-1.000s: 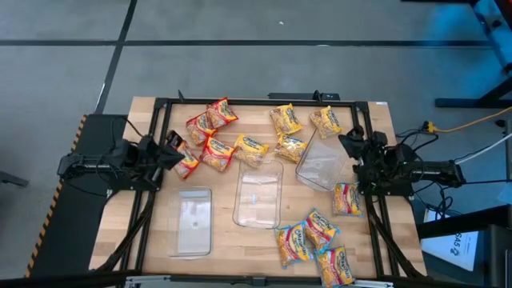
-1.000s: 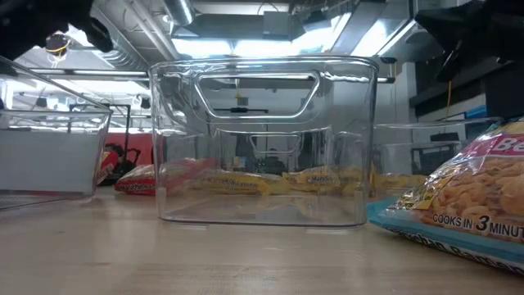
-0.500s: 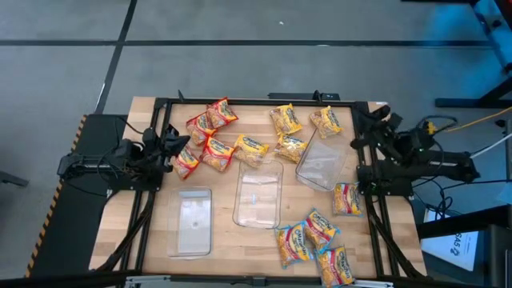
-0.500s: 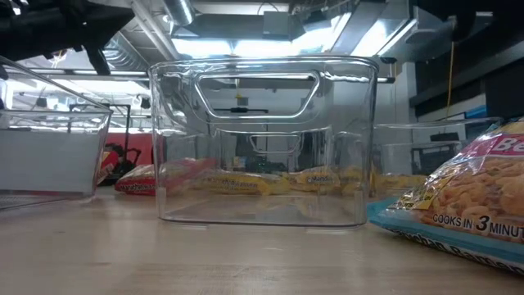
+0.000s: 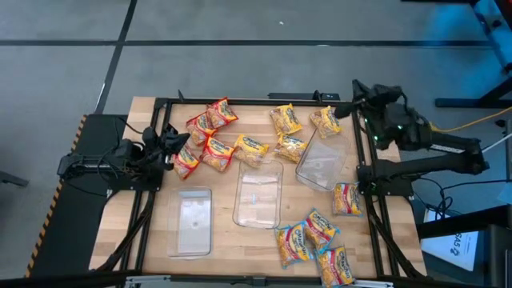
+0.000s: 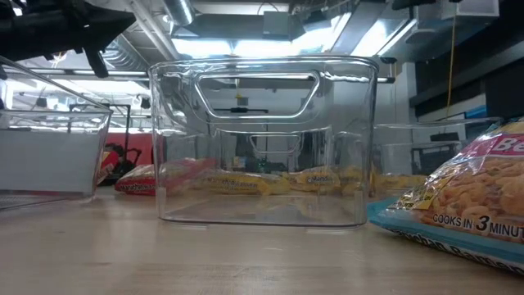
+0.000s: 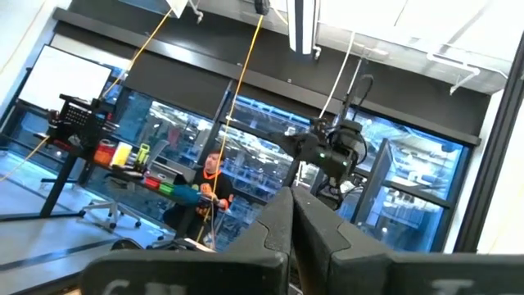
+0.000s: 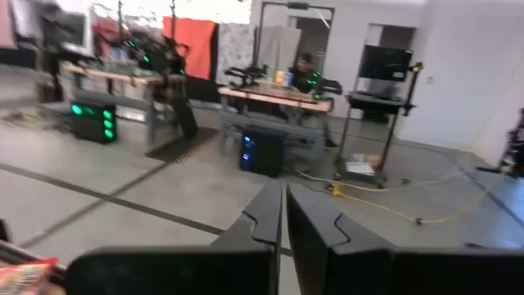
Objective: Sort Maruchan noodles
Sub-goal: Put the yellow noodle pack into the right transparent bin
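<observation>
Sorting looks not yet begun: all 3 clear trays stand empty, the left tray (image 5: 192,222), the middle tray (image 5: 258,194) and the tilted right tray (image 5: 323,162), and every noodle packet lies loose on the table (image 5: 224,240). Counting from above, about 4 red packets (image 5: 210,120) sit in a cluster at the far left, 4 yellow-orange packets (image 5: 286,118) are spread along the far edge from the middle to the right, 1 packet (image 5: 346,198) lies alone at the right rail, and about 4 blue-trimmed packets (image 5: 312,234) are heaped at the near right, so roughly 13 in all; overlaps make the count uncertain. The left gripper (image 5: 174,138) hovers just beside the red cluster, its fingers pressed together and carrying nothing. The right gripper (image 5: 357,94) is raised over the far right corner, near the yellow-orange packets, fingers all but closed and empty.
</observation>
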